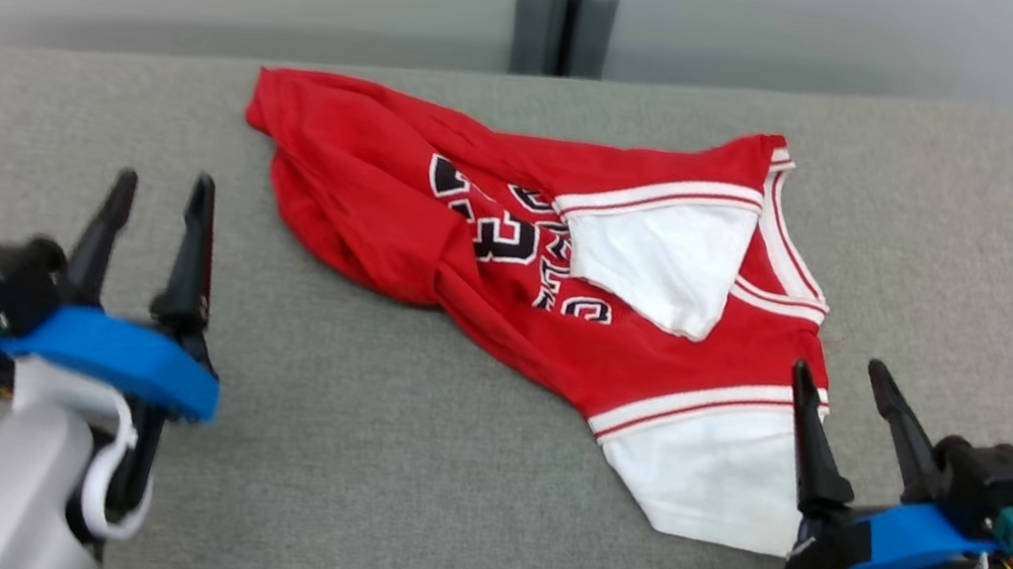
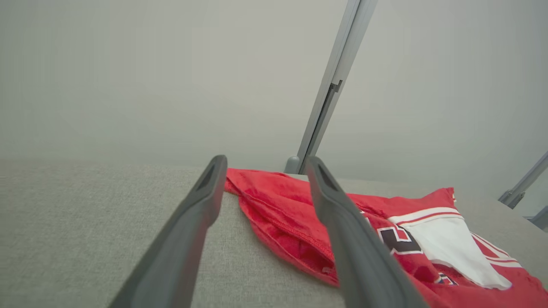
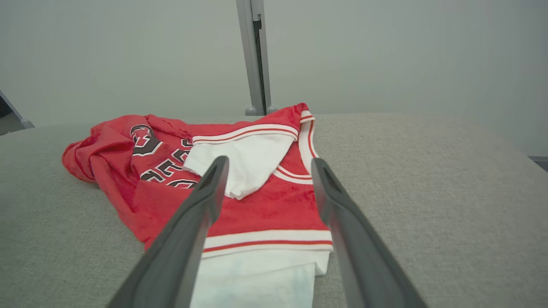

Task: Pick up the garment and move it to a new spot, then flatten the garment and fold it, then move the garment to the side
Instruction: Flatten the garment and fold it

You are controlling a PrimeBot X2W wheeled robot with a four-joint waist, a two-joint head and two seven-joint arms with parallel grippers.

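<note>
Both hands free here: the left pincer (image 1: pixel 163 179) has its fingers spread wide with nothing between them, and the right pincer (image 1: pixel 840 366) is just as wide and holds nothing. The red basketball jersey (image 1: pixel 496 223) lies rumpled on the grey cushion (image 1: pixel 396 489), ahead and to the right of the left pincer. Its white-lined corner sits right in front of the right one; touching or not, I can't tell. I reckon the placing is done. Flattening isn't, since the cloth is bunched with lining showing, and folding and moving aside both remain.
</note>
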